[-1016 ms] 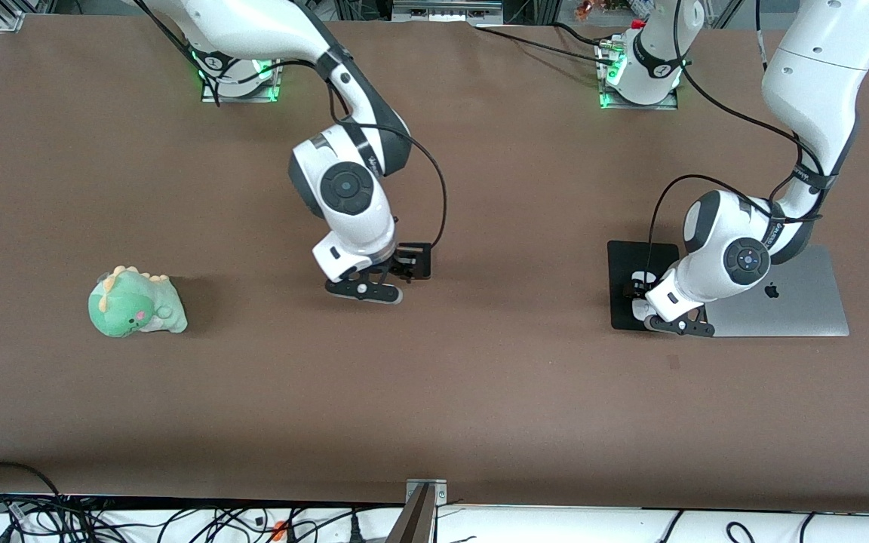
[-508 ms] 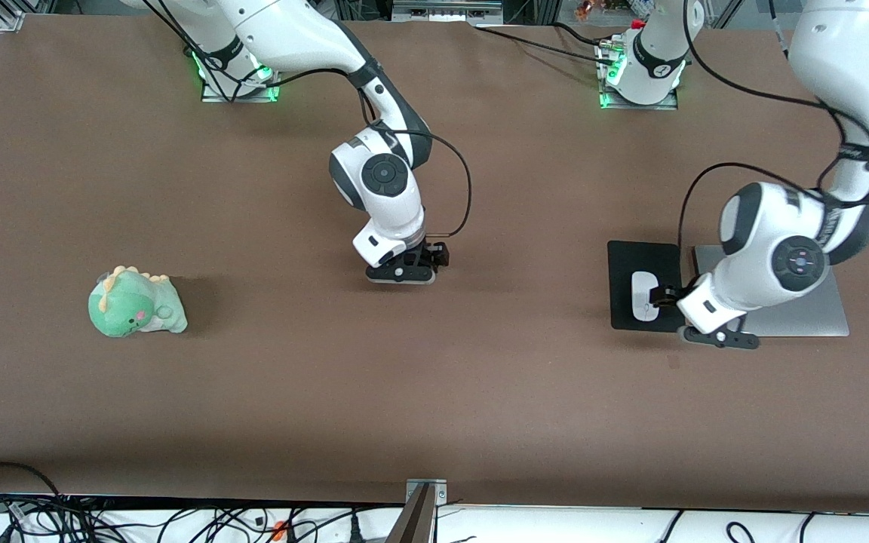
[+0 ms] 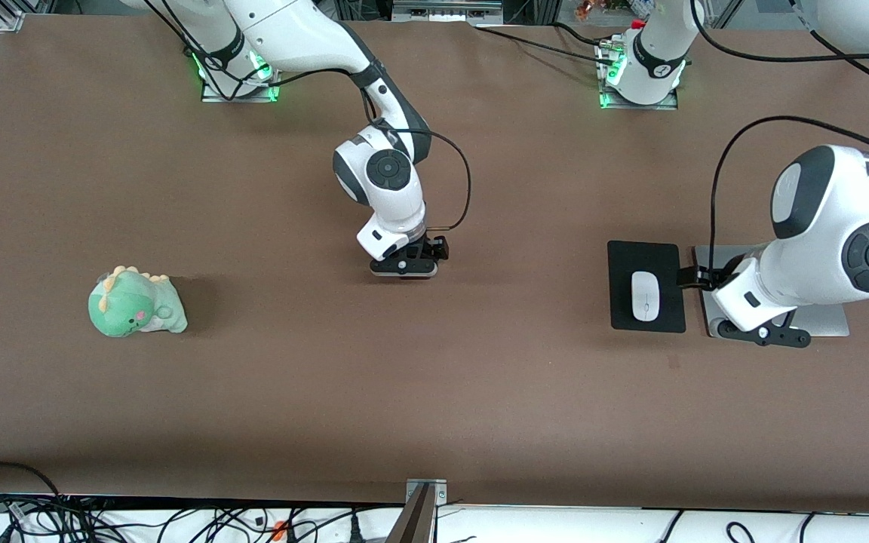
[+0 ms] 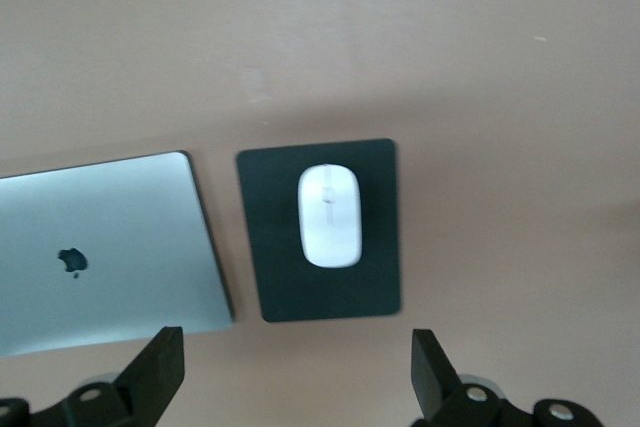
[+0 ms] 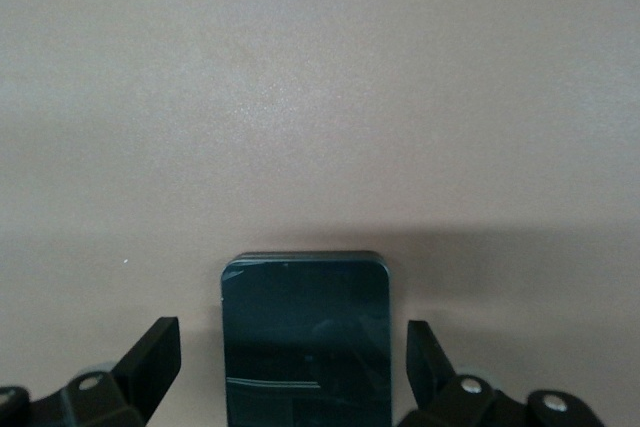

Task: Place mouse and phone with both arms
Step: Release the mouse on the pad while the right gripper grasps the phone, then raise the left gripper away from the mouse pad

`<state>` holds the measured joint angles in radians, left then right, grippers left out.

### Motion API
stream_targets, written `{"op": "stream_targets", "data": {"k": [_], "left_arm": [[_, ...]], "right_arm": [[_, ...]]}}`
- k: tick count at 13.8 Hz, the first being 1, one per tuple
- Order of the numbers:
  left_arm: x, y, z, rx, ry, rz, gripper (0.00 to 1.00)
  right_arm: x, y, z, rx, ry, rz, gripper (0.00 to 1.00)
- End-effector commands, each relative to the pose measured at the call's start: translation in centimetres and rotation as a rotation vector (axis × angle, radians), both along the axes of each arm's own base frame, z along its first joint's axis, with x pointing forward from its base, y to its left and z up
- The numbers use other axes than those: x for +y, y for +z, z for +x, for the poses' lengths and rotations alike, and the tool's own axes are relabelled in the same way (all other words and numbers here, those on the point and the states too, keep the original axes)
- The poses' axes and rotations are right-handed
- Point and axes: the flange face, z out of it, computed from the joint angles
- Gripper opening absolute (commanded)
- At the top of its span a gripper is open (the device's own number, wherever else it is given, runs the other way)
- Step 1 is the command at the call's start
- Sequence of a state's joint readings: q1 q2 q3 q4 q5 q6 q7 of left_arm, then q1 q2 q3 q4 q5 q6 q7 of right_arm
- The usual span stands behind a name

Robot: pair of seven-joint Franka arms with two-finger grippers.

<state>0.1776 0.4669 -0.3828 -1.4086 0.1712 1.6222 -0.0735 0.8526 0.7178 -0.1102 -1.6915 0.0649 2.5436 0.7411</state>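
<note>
The white mouse point(image 3: 645, 295) lies on the black mouse pad point(image 3: 623, 260), and it also shows in the left wrist view point(image 4: 329, 215). My left gripper point(image 3: 760, 332) is open and empty, up in the air over the laptop's edge beside the pad point(image 4: 295, 379). My right gripper point(image 3: 404, 266) is low over the middle of the table. In the right wrist view the black phone point(image 5: 305, 332) lies flat on the table between the open fingers point(image 5: 152, 355), with a gap on each side. My right hand hides the phone in the front view.
A silver laptop point(image 3: 827, 320) lies shut beside the pad, toward the left arm's end point(image 4: 100, 237). A green plush dinosaur point(image 3: 136, 303) sits toward the right arm's end. Cables run along the table edge nearest the front camera.
My left gripper has let go of the mouse, risen off the pad and moved over the laptop. My right gripper has shifted toward the left arm's end and come down lower.
</note>
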Motion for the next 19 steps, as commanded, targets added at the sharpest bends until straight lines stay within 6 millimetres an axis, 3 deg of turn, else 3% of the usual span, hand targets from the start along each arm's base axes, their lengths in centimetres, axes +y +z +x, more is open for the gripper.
{"op": "stream_targets", "data": {"k": [1,5,7,12,14,16,19], "left_arm": [[-2.6,4.9,-1.9,-0.025,-0.038,0.0,1.0],[0.9,10.9,-3.4,-0.116,0.06,0.011,1.0],[2.0,13.2,-5.4,-0.143,-0.007,-0.001,1.0],[1.6,20.1,-9.8,-0.249,-0.083,-0.008,1.0],[1.7,21.6,-10.8,-0.276,-0.072,-0.011,1.0],[2.5,22.3,-11.2,-0.288,-0.065,-0.009,1.0],[2.1,23.2,-12.3,-0.278,-0.075,-0.014,1.0]], "right_arm": [[-0.1,-0.8,-1.1,-0.034,0.024,0.002,1.0],[0.0,-1.6,-1.7,-0.032,0.038,-0.012,1.0],[-0.1,-1.8,-2.0,-0.029,0.044,-0.019,1.0],[-0.3,-3.4,-2.0,-0.042,0.066,-0.038,1.0],[-0.4,-3.5,-1.9,-0.042,0.066,-0.041,0.9],[-0.4,-3.6,-1.8,-0.041,0.068,-0.042,0.74],[-0.1,-3.3,-1.7,-0.046,0.071,-0.036,0.5]]}}
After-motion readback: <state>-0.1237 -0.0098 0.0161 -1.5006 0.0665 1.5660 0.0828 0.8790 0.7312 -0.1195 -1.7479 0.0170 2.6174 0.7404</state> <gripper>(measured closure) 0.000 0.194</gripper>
